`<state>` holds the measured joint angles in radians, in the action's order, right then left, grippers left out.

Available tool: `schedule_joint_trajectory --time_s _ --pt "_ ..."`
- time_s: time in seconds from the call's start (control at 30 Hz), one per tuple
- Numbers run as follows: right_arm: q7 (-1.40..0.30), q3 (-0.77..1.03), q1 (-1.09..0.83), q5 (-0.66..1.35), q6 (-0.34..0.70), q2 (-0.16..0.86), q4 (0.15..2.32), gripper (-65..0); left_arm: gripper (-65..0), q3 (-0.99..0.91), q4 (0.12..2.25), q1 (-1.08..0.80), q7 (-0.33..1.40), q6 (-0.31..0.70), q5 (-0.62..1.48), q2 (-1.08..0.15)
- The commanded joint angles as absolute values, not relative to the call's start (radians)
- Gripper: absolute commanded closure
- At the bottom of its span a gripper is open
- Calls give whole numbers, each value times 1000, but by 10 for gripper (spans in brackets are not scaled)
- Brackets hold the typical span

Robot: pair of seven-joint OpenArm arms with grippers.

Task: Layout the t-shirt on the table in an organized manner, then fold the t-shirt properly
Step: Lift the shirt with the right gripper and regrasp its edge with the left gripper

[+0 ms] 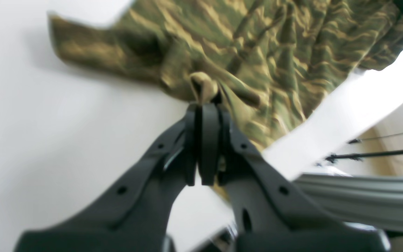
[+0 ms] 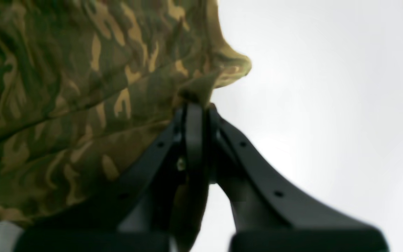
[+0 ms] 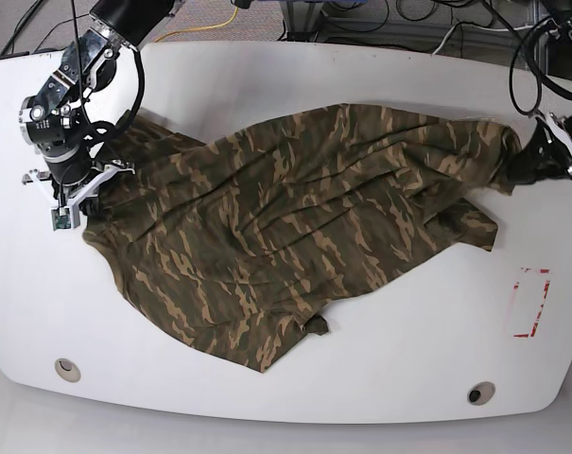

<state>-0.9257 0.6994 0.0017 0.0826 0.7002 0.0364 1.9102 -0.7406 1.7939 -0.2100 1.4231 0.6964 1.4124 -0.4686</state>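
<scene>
Base view shows no readable writing or brand on anything; the only mark is a small red rectangular outline [image 3: 529, 303] on the wide glossy white table [image 3: 380, 364] near its right edge, well apart from the cloth. The soft camouflage-print t-shirt in olive, brown and tan [image 3: 295, 222] lies crumpled and stretched across the middle of the tabletop, running from the left side to the upper right, with a loose lower tip pointing toward the near edge. The black right gripper [image 3: 78, 194], at the left of this view, is clamped on the cloth's left end; in the right wrist view its jaws are pressed together on a fold of the fabric [image 2: 194, 101]. The black left gripper [image 3: 536, 161], at the right of the base view, pinches the cloth's far right end; the left wrist view shows its jaws together on a small bunched tuck of fabric [image 1: 206, 105]. Bare white surface lies all along the near edge and the far edge, with two small round holes [image 3: 67, 369] near the front corners. Beyond the far edge, cables [image 3: 380, 24] trail over a grey floor.
</scene>
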Motion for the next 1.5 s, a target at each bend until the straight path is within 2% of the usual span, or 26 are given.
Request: schedule_joint_trajectory --time_s 0.0,0.2,0.4,0.73,0.9,1.03,1.13,1.37,1.47 --pt "-905 700 36 96 698 50 1934 -17 0 -750 1790 -151 1396 698 1458 -493" --pt "-905 691 84 101 698 77 1963 -17 0 -748 1732 -35 1396 698 1461 -527" --pt "-905 605 145 99 698 140 1966 -17 0 -716 1623 133 1396 698 1458 -535" --pt "-905 601 325 91 698 150 1965 -19 0 -593 1451 395 1396 698 1440 -529" --pt "-905 601 338 91 698 173 1965 -19 0 -535 1445 430 1396 698 1380 -529" --pt "-905 602 328 91 698 173 1963 -19 -1 -510 1445 367 1396 698 1376 -530" --pt "-905 602 297 97 698 173 1963 -19 -50 -501 1448 291 1396 698 1379 -533" --pt "-905 604 257 101 698 170 1962 -19 -232 -499 1448 107 1396 698 1380 -533" --pt "-905 604 240 101 698 157 1962 -19 -271 -498 1448 25 1396 698 1380 -529"
